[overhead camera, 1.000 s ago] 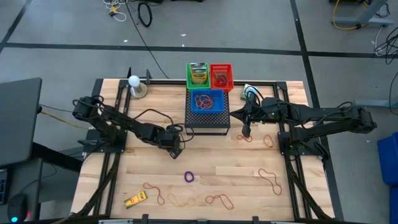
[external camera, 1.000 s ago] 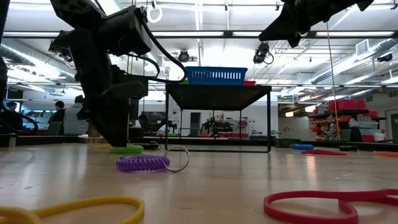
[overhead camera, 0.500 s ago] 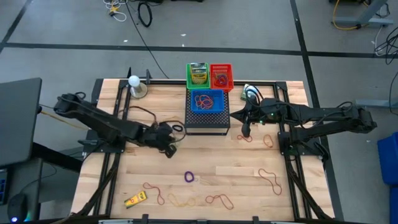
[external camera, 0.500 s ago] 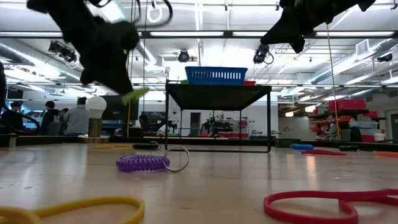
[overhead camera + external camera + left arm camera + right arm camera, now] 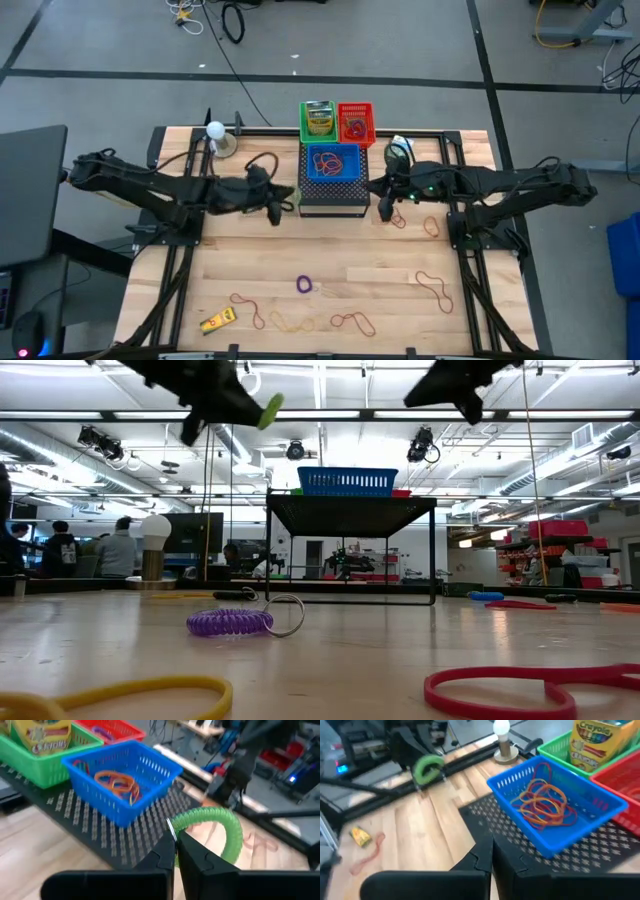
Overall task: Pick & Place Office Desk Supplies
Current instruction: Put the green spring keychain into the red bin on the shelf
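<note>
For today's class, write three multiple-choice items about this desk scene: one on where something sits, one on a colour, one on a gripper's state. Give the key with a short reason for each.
1. Where does the purple coil ring lie?
A. in the red basket
B. on the bare wooden table, nearer the front edge than the black mesh stand
C. on top of the crayon box

2. What colour is the basket that holds the tangle of orange and red rubber bands?
A. blue
B. yellow
C. white

3. What is the left gripper doing?
A. standing wide open over the table
B. shut on nothing
C. shut on the green coil ring

Key: 1 B, the high view shows it alone on the wood. 2 A, both wrist views show blue mesh walls around the bands. 3 C, the left wrist view shows the fingers pinched together on the ring's metal loop.
</note>
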Motion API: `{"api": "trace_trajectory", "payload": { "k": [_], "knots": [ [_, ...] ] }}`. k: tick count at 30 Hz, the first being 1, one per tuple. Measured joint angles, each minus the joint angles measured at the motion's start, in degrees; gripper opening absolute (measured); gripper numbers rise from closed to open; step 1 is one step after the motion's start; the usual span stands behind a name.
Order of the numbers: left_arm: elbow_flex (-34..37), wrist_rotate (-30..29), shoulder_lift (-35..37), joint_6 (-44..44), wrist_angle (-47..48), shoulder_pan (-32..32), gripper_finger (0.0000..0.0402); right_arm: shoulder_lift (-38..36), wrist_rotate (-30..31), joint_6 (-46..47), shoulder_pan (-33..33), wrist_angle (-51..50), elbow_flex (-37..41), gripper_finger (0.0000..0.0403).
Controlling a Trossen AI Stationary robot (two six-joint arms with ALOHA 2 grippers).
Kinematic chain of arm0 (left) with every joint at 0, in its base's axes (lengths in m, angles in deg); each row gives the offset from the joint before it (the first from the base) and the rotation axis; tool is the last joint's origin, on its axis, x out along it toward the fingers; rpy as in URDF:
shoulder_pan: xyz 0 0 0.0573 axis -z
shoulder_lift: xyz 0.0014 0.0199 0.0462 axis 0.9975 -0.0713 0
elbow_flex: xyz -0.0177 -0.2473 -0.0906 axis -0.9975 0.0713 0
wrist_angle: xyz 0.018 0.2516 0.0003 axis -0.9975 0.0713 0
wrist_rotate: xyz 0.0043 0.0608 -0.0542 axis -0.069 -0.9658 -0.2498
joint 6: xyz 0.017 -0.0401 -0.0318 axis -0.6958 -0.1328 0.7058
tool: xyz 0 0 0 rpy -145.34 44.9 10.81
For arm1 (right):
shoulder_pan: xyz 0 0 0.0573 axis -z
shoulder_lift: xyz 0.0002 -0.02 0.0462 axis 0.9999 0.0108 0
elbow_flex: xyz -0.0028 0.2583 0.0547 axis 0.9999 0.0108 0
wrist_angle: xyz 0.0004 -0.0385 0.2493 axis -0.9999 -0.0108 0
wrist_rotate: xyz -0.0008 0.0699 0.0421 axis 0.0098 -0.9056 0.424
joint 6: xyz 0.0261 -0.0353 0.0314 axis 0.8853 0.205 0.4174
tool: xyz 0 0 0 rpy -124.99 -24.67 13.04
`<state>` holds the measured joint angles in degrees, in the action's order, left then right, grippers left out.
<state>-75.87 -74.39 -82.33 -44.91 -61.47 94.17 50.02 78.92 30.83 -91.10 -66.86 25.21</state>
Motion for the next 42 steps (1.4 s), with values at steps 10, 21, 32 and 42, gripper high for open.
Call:
{"api": "trace_trajectory", "payload": {
  "k": [10, 21, 32, 42],
  "knots": [
    [0.0, 11.34, -5.94, -3.8, -21.47, -8.33, 0.0012, 10.64, -3.98, 10.06, 0.32, -0.8, -11.46, 0.0073],
    [-2.87, 15.15, -15.06, 4.42, -29.57, -9.38, 0.0012, 12.03, -9.11, 20.54, 1.99, -0.71, -13.79, 0.0156],
    [-12.69, 13.05, -21.63, 5.3, -19.44, -9.36, 0.0012, 13.0, -3.62, 21.98, 2.36, -0.78, -13.76, 0.0167],
    [-13.16, 11.7, -22.12, 3.18, -19.86, -9.41, 0.0013, 15.49, -2.86, 21.7, 3.05, -1.06, -13.69, 0.0104]
  ]
}}
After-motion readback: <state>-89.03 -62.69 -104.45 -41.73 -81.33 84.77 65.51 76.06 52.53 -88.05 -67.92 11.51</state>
